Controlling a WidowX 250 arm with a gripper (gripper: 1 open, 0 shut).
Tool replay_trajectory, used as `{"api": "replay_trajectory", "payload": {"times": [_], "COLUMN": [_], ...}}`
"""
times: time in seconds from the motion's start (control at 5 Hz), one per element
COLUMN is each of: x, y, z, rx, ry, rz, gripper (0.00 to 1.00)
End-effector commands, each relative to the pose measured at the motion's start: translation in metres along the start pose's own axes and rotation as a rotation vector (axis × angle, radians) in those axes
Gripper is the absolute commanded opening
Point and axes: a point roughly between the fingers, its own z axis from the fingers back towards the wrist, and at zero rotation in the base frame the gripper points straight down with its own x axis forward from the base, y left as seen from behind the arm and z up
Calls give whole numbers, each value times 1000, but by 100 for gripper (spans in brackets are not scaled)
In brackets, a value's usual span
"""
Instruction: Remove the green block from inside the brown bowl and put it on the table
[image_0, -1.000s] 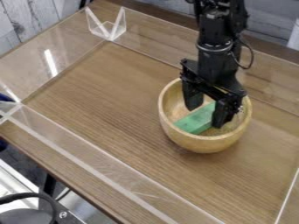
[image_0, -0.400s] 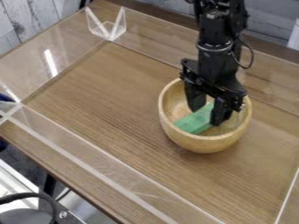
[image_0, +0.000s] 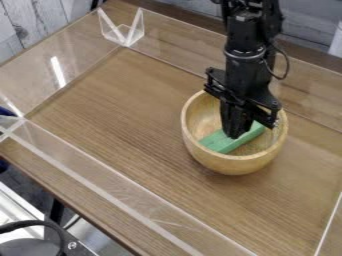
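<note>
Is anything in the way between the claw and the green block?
Nothing visible: the gripper is already down inside the bowl, right at the green block. The view hides whether they touch.

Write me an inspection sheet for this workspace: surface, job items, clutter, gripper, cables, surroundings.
Surface: brown wood-grain table.
Job items: green block inside the brown bowl, the gripper's fingertips right at it; a firm grip can't be confirmed.
Clutter: nothing seen loose beside the bowl.
Gripper: black gripper, shut, reaching down into the bowl.
Cables: thin dark cable looping beside the arm.
Surroundings: clear acrylic pieces at the table's edges; black equipment at lower left.
</note>
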Motion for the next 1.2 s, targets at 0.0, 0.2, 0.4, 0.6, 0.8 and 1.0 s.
{"api": "replay_trajectory", "payload": {"times": [0.0, 0.2, 0.4, 0.6, 0.8, 1.0], "x": [9, 11, 15, 18, 16, 14], "y": [2, 2, 4, 3, 4, 5], "z": [36, 55, 79, 100, 90, 84], "rx": [22, 37, 55, 66, 59, 54], "ry": [-101, -126, -157, -177, -169, -161], "rz": [-1, 3, 14, 17, 7, 3], "gripper": [0, 0, 0, 0, 0, 0]}}
